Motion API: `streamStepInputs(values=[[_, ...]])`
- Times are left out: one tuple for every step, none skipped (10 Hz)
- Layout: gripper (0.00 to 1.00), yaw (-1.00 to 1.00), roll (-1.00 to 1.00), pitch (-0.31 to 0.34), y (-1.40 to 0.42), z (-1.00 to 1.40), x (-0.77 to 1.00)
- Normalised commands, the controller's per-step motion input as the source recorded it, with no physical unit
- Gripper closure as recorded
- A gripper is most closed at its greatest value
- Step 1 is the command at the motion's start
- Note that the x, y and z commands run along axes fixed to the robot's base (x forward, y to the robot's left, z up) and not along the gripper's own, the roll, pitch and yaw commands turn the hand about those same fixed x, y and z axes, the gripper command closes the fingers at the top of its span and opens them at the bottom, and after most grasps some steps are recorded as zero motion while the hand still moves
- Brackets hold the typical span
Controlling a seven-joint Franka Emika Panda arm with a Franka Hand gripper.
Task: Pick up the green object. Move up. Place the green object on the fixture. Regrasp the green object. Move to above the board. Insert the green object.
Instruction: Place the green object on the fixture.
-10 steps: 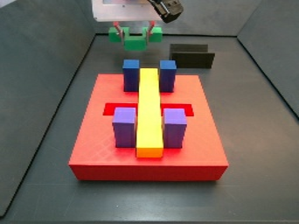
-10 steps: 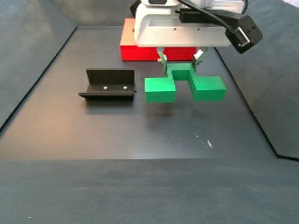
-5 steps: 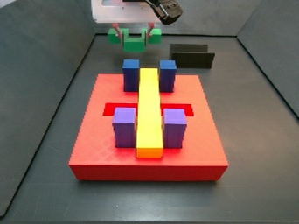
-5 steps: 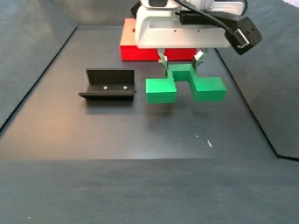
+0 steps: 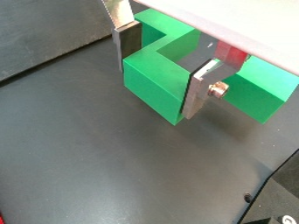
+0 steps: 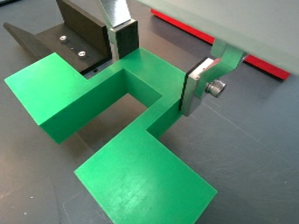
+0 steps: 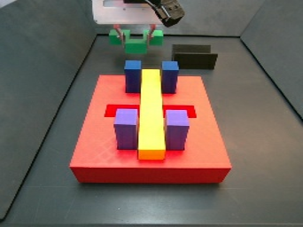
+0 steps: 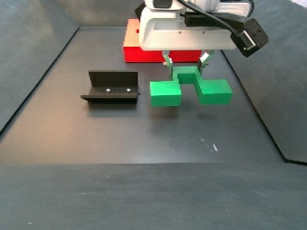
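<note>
Fingers (image 6: 201, 80) straddle green object (image 6: 111, 140); fixture (image 6: 73, 39) beside it

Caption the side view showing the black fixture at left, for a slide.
Gripper jaws straddling the middle of the green object held above the floor, fixture beside it, red board behind.

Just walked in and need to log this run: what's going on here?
The Panda arm's gripper is down over the green object, which it holds above the dark floor beside the fixture. In both wrist views its fingers straddle the piece's middle. The board carries its yellow bar and its blue and purple blocks.
</note>
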Motion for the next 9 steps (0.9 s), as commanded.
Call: streamStepInputs(values=[[1.0, 0.0, -0.21, -0.069, 0.1, 0.05, 0.0], [1.0, 0.0, -0.47, -0.057, 0.17, 0.17, 0.0], [1.0, 0.0, -0.63, 0.0, 0.2, 0.46, 0.15], [1.0, 0.0, -0.65, 0.074, 0.15, 0.67, 0.25], [1.0, -0.02, -0.66, 0.131, 0.14, 0.72, 0.32], [1.0, -0.02, -0.63, 0.157, 0.09, 0.74, 0.37], [1.0, -0.03, -0.61, 0.254, 0.07, 0.8, 0.49], [1.0, -0.11, -0.64, 0.309, 0.1, 0.79, 0.57], [1.0, -0.13, -0.66, 0.349, 0.15, 0.74, 0.64]])
